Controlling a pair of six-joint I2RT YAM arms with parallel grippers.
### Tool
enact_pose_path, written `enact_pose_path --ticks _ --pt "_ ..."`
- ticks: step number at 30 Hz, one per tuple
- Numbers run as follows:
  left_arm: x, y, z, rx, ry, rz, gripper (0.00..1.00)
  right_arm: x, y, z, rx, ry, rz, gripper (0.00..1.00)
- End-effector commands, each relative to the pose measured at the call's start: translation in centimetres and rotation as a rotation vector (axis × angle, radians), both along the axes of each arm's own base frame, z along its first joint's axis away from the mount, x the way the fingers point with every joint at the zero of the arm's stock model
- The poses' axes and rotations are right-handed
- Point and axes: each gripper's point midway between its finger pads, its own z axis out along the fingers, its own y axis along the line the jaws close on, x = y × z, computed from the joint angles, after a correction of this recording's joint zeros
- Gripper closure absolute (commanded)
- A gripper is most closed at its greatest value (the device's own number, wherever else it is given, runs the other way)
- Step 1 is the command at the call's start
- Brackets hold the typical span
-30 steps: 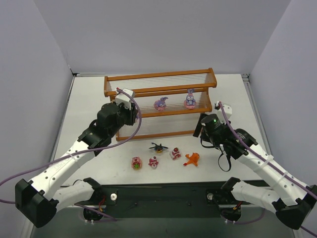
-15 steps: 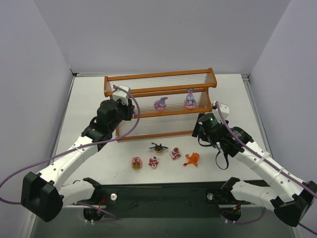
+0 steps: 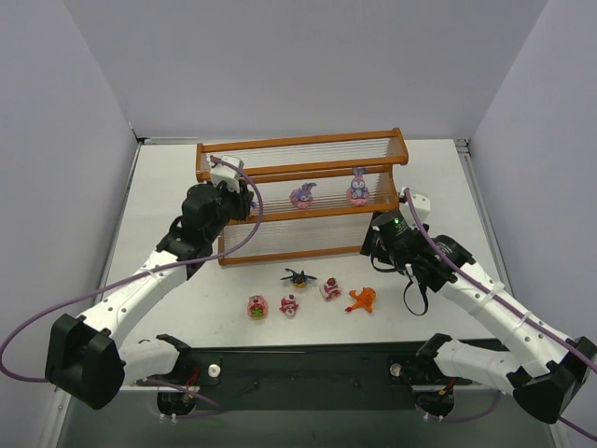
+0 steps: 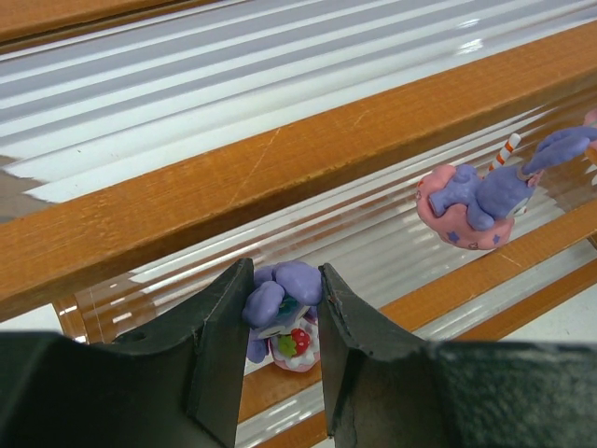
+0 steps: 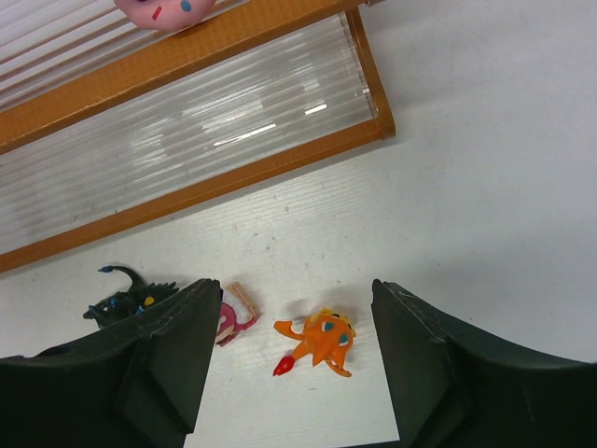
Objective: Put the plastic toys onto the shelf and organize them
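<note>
The orange-brown shelf [image 3: 298, 171] stands at the back of the table. Two purple-pink long-eared toys [image 3: 302, 194] [image 3: 358, 189] sit on its middle tier. My left gripper [image 3: 244, 201] is at the shelf's left end, shut on a purple long-eared toy [image 4: 284, 303] held over the middle tier's rail [image 4: 280, 168]; I cannot tell whether the toy touches it. Another toy [image 4: 476, 201] sits to its right. My right gripper [image 3: 373, 245] is open above the orange toy [image 5: 322, 341], which lies on the table between the jaws.
On the table in front of the shelf lie the black winged toy [image 3: 298, 276], three pink-red toys [image 3: 256, 306] [image 3: 289, 304] [image 3: 329, 289] and the orange toy [image 3: 360, 299]. The right wrist view shows the shelf's lower tier [image 5: 187, 149].
My left gripper has moved toward the shelf with the purple toy. My right gripper has shifted slightly left and toward the shelf.
</note>
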Motion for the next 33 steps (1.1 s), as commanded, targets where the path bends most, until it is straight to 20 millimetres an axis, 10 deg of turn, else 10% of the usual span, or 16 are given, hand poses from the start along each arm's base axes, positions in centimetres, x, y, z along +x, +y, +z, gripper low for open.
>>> enact_pose_path --ticks 1,20,33 --pt "1.0 -0.2 2.0 -0.057 -0.078 0.0 1.0 0.5 -0.1 1.1 -0.006 -0.019 0.0 0.34" --pt "2.5 0.6 0.3 -0.031 -0.077 0.046 0.94 0.6 0.1 1.2 0.001 -0.018 0.003 0.34" --pt "2.0 0.6 0.3 -0.01 -0.088 0.023 0.6 0.7 0.0 1.0 -0.004 -0.012 -0.011 0.34"
